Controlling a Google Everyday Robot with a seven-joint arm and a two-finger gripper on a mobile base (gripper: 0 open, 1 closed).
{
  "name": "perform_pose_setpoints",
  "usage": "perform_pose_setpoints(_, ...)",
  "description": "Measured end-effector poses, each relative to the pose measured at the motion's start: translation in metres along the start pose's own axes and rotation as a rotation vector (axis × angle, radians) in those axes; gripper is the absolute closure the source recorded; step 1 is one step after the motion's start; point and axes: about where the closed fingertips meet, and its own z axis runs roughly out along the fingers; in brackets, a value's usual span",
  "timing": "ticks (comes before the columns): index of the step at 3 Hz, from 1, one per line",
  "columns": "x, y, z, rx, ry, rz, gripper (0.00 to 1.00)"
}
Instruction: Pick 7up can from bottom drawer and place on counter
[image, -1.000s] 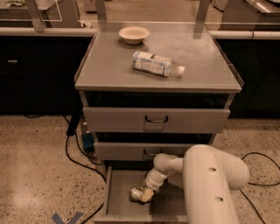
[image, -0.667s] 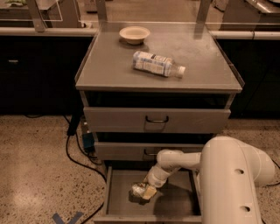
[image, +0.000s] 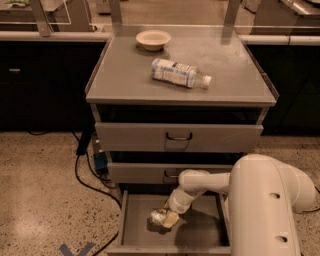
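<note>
The bottom drawer (image: 200, 236) is pulled open below two closed grey drawers. The 7up can (image: 159, 217), small, shiny and dented, is held in my gripper just off the drawer floor left of centre. My gripper (image: 166, 219) reaches down into the drawer from the white arm at the right and is right at the can, its pale fingertips (image: 171, 219) against the can's right side. The counter (image: 225, 75) is the flat grey cabinet top above.
On the counter lie a clear plastic bottle with a white-blue label (image: 180, 73) and a small pale bowl (image: 153, 39). Black cables (image: 82, 170) run over the speckled floor left of the cabinet. Dark cabinets stand behind on both sides.
The arm's big white body has shifted right and up. The gripper has stayed at the can in the drawer and has lifted the can a little.
</note>
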Motion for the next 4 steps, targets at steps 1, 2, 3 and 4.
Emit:
perform_pose_setpoints(1, -0.011, 0.006, -0.03, 0.013, 0.015, -0.016, 1.0)
perform_pose_setpoints(2, -0.031, 0.011, -0.08, 0.05, 0.035, -0.043, 1.0)
perform_pose_setpoints(3, -0.052, 0.013, -0.132, 0.086, 0.044, -0.069, 1.0)
perform_pose_setpoints(4, -0.069, 0.011, -0.177, 0.128, 0.066, -0.081, 1.0)
